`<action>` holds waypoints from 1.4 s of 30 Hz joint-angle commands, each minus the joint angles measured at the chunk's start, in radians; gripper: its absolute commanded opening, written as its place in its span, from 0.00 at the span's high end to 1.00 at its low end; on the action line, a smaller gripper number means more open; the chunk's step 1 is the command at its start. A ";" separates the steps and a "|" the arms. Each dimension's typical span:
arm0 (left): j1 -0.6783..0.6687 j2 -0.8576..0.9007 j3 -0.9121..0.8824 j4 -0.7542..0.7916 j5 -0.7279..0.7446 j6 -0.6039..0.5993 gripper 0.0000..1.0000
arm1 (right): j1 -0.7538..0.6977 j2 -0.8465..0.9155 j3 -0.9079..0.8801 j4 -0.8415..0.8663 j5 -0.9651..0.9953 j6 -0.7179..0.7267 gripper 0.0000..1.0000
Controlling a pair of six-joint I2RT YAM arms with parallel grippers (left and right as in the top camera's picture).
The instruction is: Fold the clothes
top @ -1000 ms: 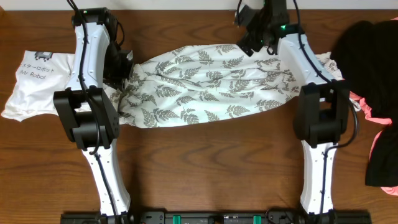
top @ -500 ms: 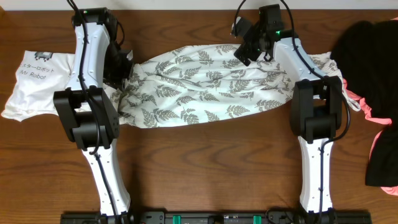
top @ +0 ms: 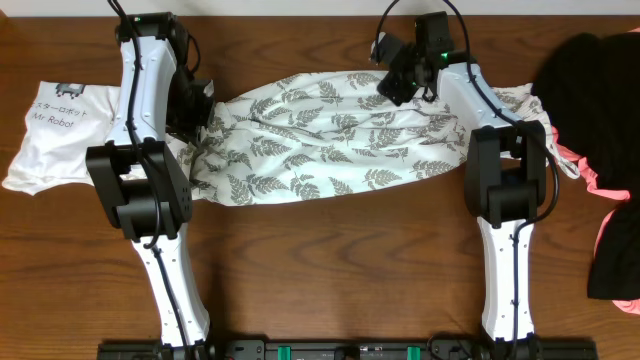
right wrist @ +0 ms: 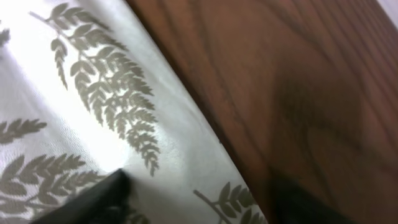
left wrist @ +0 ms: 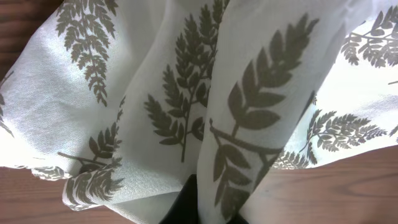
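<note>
Since a second back, the right gripper (top: 397,82) has come down onto the far edge of the cloth, and its arm is now angled further inward. The left gripper (top: 200,108) and the cloth have not shifted.

We see the long thin white fabric garment printed with grey fern leaves (top: 330,140) spread lengthwise across the brown wooden table (top: 330,270), between the two arms. Its left end is bunched at the left gripper and its right end runs under the right arm.

Left jaws: pressed together, pinching a gathered bunch of the garment. The left wrist view shows folds draped right over the dark fingers.

Right jaws: apart. One dark finger (right wrist: 93,196) is on the fabric and the other is seemingly over bare wood, so the hem sits between them, not yet pinched.

Step in hand, we judge: taking hold of the far edge for a first fold; no fold is made yet. The next move calls for closing the right jaws on the hem alone. Both holds then lift together and carry toward the near side, so the fabric doubles without dragging.

The plain white shirt printed "Mr Robot" (top: 55,140) sits at the table's left end and the black garment (top: 600,100) at its right end.
</note>
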 commanded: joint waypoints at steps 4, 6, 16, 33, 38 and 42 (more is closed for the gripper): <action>-0.002 -0.003 -0.004 -0.001 0.013 -0.009 0.94 | 0.003 0.023 0.014 -0.011 -0.012 0.006 0.62; -0.002 -0.003 -0.004 0.000 0.013 -0.008 0.94 | 0.001 0.021 0.014 -0.010 -0.012 0.015 0.75; -0.002 -0.004 -0.003 0.035 0.013 -0.006 0.94 | -0.003 0.014 0.187 -0.110 -0.011 0.050 0.99; 0.000 -0.063 0.037 0.083 0.013 0.041 0.94 | -0.003 0.006 0.394 -0.474 0.031 0.031 0.99; 0.001 -0.120 0.037 0.111 0.013 0.044 0.94 | -0.003 -0.026 0.394 -0.532 0.034 0.031 0.99; 0.001 -0.160 0.037 0.111 0.013 0.044 0.94 | -0.003 -0.053 0.394 -0.587 0.053 0.031 0.99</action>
